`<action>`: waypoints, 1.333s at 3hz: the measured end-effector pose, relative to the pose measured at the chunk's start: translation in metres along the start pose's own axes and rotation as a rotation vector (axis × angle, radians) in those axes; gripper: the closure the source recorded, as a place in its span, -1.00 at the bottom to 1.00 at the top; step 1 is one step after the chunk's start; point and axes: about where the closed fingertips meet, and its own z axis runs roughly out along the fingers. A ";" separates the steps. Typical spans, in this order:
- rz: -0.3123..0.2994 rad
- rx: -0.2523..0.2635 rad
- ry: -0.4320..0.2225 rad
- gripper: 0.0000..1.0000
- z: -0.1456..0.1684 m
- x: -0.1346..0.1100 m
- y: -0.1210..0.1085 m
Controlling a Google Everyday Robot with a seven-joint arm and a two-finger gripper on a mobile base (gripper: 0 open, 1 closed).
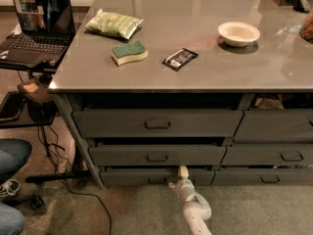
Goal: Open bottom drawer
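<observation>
Bottom drawer is the lowest of its stack, and the gripper sits at its top edge, just right of the loop handle; open or closed, I cannot tell. Pulling off-centre there risks slipping off the lip or skewing the drawer until it binds.

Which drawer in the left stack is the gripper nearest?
The bottom drawer, the slimmest front of the three; the gripper sits at its upper edge.

White, rounded arm segments, bulbous joint; pale cream hand at bottom drawer top edge.
</observation>
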 end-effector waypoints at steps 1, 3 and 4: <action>0.000 0.000 0.000 0.31 0.000 0.000 0.000; 0.000 0.000 0.000 1.00 -0.010 -0.006 -0.014; 0.000 0.000 0.000 1.00 -0.011 -0.009 -0.020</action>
